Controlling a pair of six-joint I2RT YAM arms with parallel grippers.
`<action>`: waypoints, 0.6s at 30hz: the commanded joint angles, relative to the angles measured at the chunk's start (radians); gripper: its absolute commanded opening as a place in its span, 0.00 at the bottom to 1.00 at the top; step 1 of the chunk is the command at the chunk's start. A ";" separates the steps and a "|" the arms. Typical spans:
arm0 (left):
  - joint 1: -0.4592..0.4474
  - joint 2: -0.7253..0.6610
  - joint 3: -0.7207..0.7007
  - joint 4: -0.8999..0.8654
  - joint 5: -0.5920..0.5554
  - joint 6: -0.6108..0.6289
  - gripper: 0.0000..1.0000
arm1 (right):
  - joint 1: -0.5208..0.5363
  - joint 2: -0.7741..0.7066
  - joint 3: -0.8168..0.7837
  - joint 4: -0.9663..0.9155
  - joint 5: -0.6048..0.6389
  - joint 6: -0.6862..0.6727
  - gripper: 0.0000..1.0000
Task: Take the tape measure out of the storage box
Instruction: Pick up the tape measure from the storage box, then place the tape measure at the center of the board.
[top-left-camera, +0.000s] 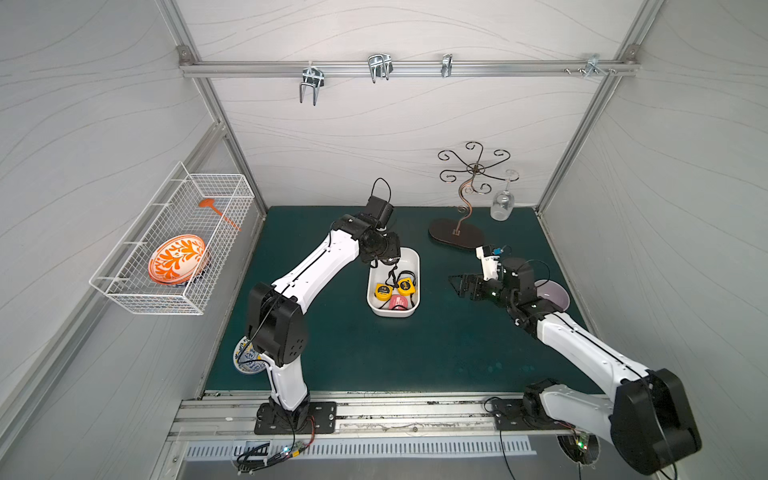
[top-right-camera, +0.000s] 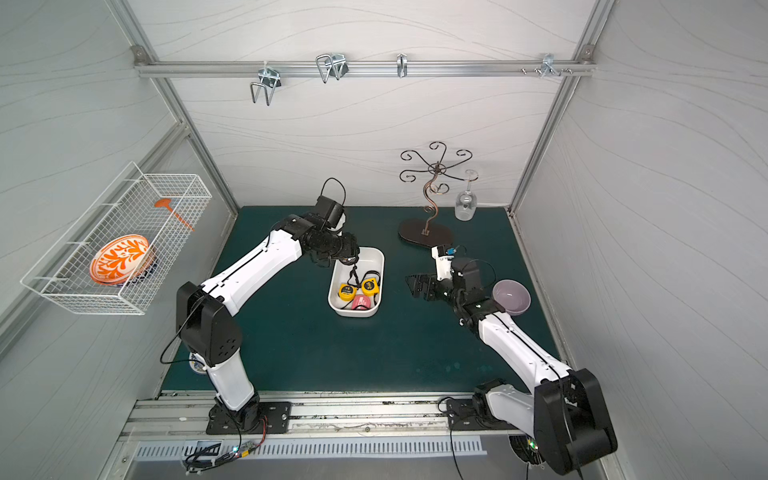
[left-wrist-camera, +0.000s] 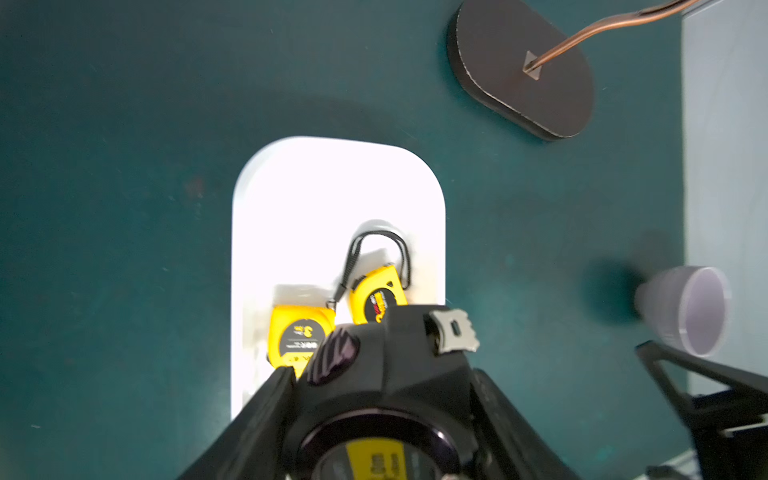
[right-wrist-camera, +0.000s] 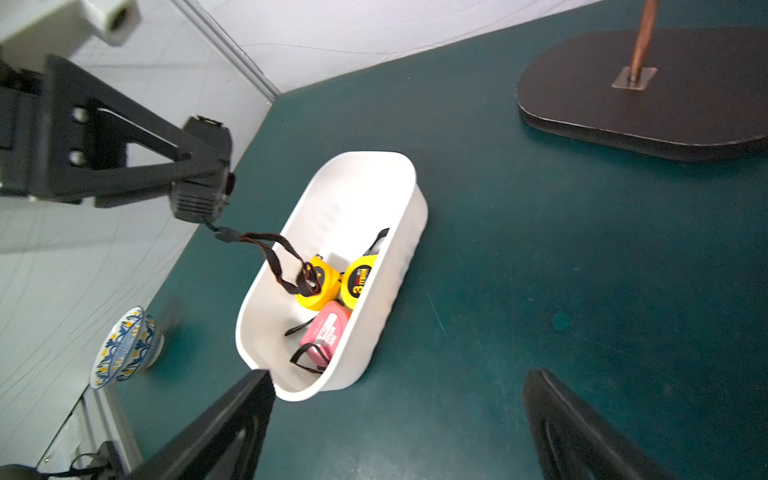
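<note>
You cannot see much of the black tape measure (right-wrist-camera: 197, 201) in both top views, because the left arm's wrist covers it. Only its thin strap (top-left-camera: 391, 275) (top-right-camera: 354, 274) shows there, hanging down into the storage box (top-left-camera: 410, 258) (top-right-camera: 372, 257). In the left wrist view the tape measure is very close and the picture's edge cuts part of it off. The left pincer (left-wrist-camera: 380, 376) pinches it, with one finger on each side. Its round face with the yellow label looks back at the wrist camera, and a small metal tab (left-wrist-camera: 453, 332) on it points away from the wrist. It is a chunky thing, and you cannot tell its long side from these pictures. It hangs in the air above the box, and in the top views it sits over the box's 12 o'clock end. The strap drops from it toward the two yellow tape measures (right-wrist-camera: 326, 291) (right-wrist-camera: 359, 278), but you cannot tell if it touches one. The box's long side runs from 12 o'clock to 6 o'clock. The yellow ones lie near its 6 o'clock end with a pink tape measure (right-wrist-camera: 326, 332), which is hidden in the left wrist view. The right pincer (top-left-camera: 457, 285) is spread wide with nothing in it. It is on the box's 3 o'clock side and does not touch the box.
</note>
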 joint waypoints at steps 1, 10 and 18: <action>-0.012 -0.076 -0.043 0.182 0.065 -0.141 0.00 | 0.040 -0.040 -0.019 0.149 -0.009 0.036 0.99; -0.098 -0.121 -0.105 0.357 0.082 -0.328 0.00 | 0.104 -0.025 -0.035 0.306 -0.026 0.086 0.99; -0.171 -0.096 -0.068 0.387 0.083 -0.375 0.00 | 0.125 0.005 -0.005 0.331 -0.024 0.083 0.96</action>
